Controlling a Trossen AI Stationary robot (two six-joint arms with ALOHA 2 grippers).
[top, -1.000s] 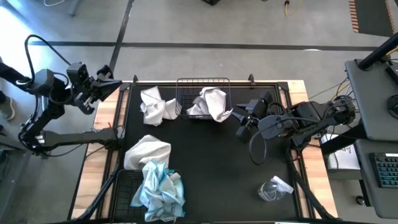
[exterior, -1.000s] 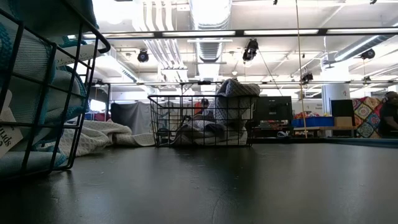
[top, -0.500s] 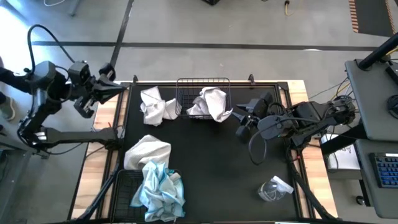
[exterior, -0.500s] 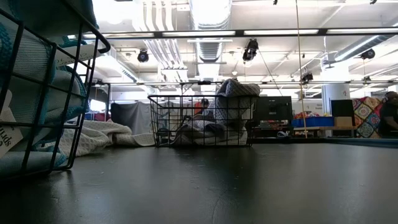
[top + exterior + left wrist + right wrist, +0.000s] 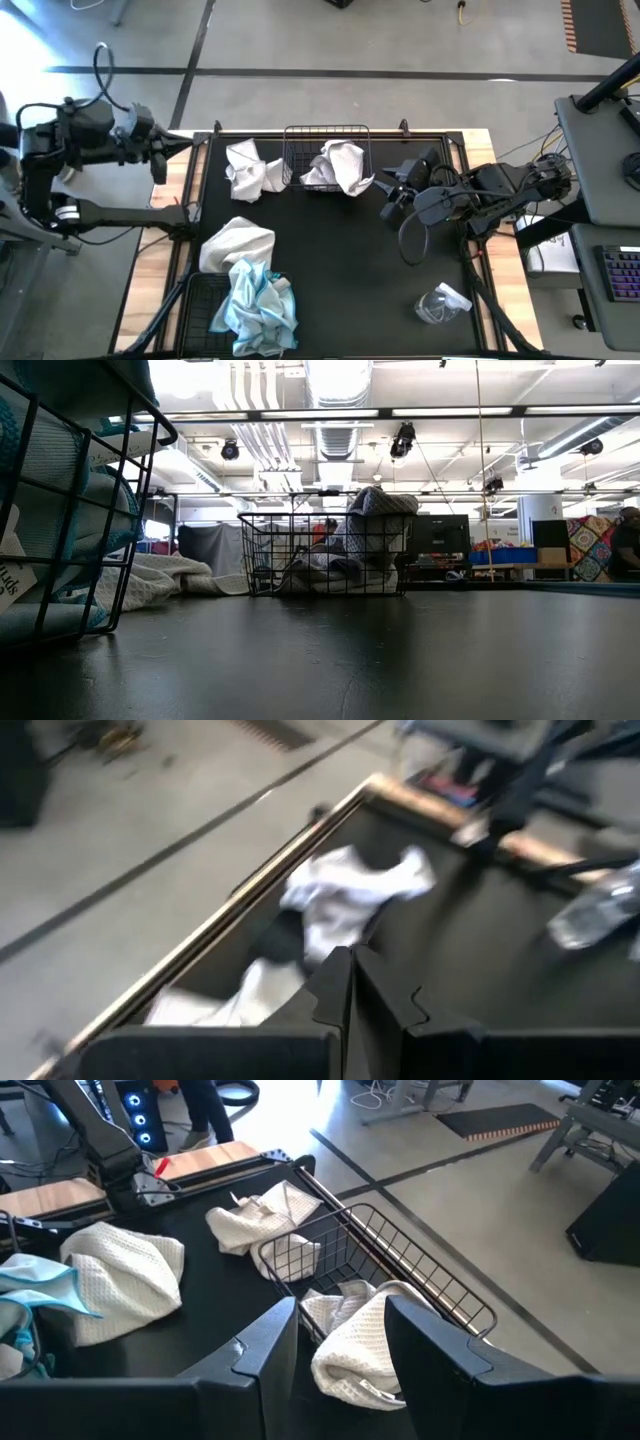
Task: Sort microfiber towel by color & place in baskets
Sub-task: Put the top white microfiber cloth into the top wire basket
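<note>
A white towel [image 5: 342, 165] [image 5: 360, 1342] lies heaped in the far wire basket [image 5: 325, 135] [image 5: 420, 1275] [image 5: 325, 555], draped over its right rim. A second white towel [image 5: 250, 170] [image 5: 265, 1215] lies on the mat left of that basket. A third [image 5: 236, 245] [image 5: 125, 1280] rests against the near-left basket [image 5: 200, 310] [image 5: 80, 510], which holds light blue towels [image 5: 258, 305]. My left gripper [image 5: 165, 150] [image 5: 350, 985] is shut, outside the table's far left corner. My right gripper [image 5: 390, 192] [image 5: 340, 1350] is open, right of the far basket.
A clear plastic bottle [image 5: 440, 303] [image 5: 598, 908] lies near the mat's near right corner. The black mat [image 5: 350, 260] is bare in its middle. Wooden table strips [image 5: 160, 250] run along both sides. Desks and cables stand to the right of the table.
My left arm has swung back toward the table's left, and its wrist has turned about; its gripper has stayed near the far left corner. The right arm and all the towels have kept still.
</note>
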